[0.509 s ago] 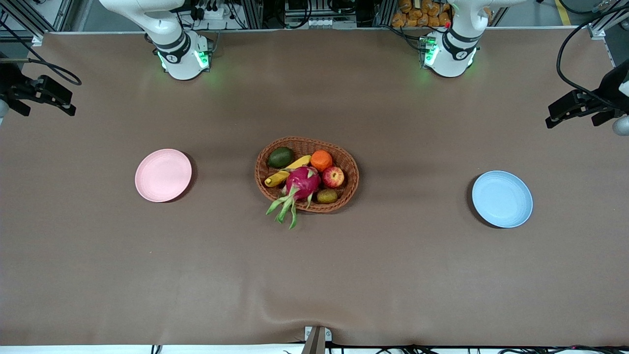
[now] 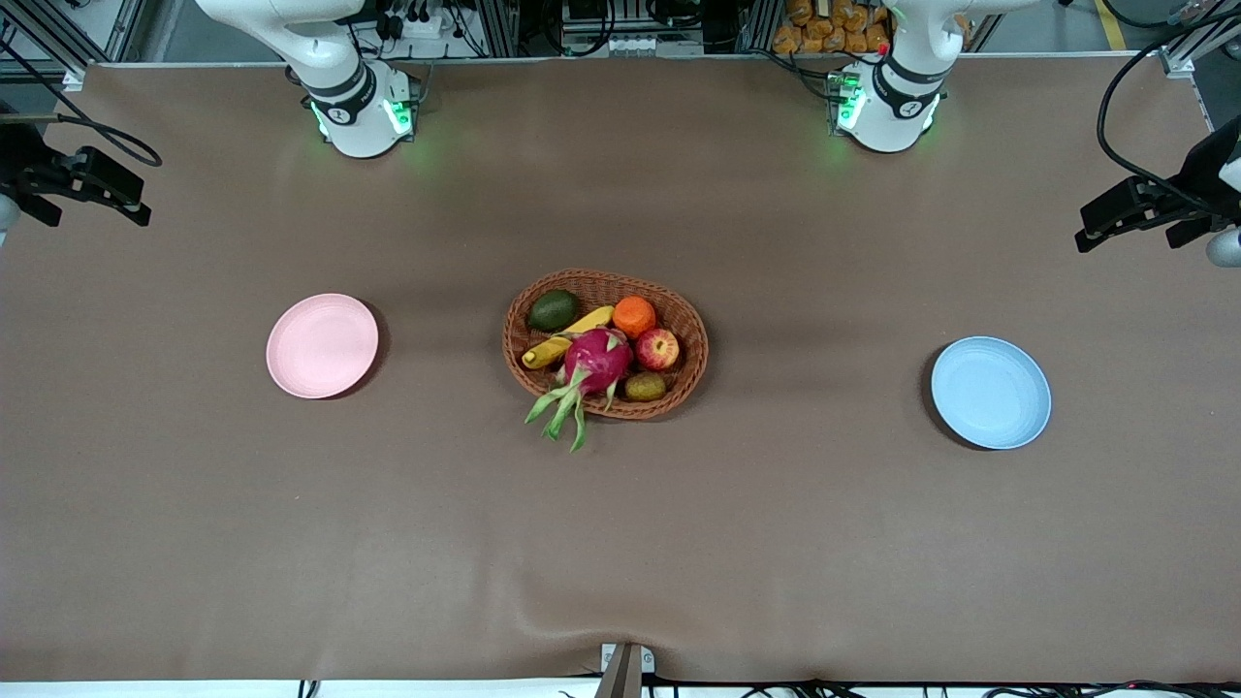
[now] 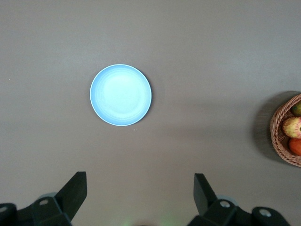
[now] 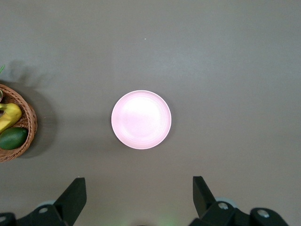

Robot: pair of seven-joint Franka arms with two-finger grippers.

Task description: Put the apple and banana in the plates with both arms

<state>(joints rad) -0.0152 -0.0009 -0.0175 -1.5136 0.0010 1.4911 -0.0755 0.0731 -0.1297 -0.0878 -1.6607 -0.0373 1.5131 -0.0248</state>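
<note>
Apple and banana in wicker basket; left gripper above blue plate, right gripper above pink plate, both spread wide, empty.

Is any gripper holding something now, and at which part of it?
Nothing is held. The left gripper and right gripper are open, high over bare table. The apple and banana lie in the basket.

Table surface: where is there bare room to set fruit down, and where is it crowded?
Both plates are bare: the pink plate toward the right arm's end and the blue plate toward the left arm's end. Bare cloth lies between each plate and the basket. The basket itself is crowded, holding the apple, banana and other fruit.
</note>
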